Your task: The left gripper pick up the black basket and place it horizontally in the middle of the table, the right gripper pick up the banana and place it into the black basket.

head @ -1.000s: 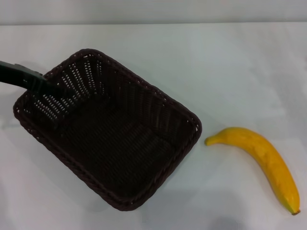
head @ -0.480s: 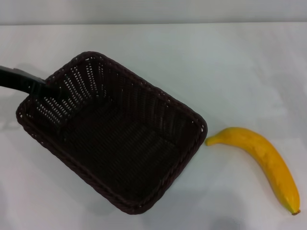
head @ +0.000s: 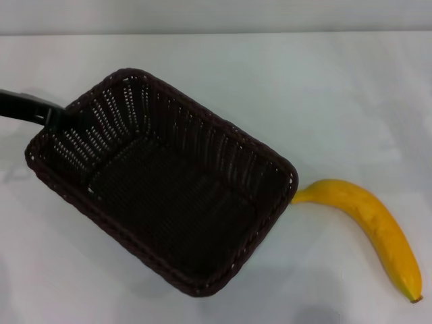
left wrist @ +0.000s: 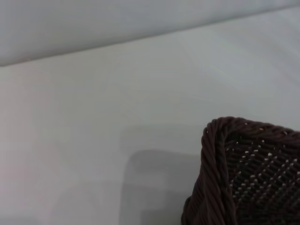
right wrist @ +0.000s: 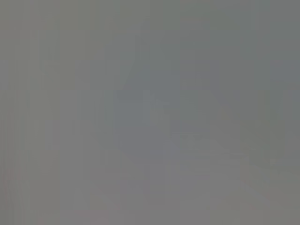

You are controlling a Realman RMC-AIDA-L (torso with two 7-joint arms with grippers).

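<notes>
The black basket (head: 216,125) lies slantwise on the left half of the white table (head: 337,88), empty, with a shadow under its near edge. My left gripper (head: 55,116) comes in from the left edge and is shut on the basket's rim midway along its left short side. The left wrist view shows one braided corner of the basket (left wrist: 215,164) above the table. The yellow banana (head: 374,223) lies on the table at the right, its stem end right against the basket's right corner. My right gripper is out of view, and the right wrist view shows only plain grey.
The table's far edge (head: 216,34) meets a pale wall at the back. Bare tabletop (head: 324,101) stretches behind the banana and to the right of the basket.
The basket has moved to the right with my left gripper and turned slightly. Its right corner now reaches the banana's stem end. The banana has not moved.
</notes>
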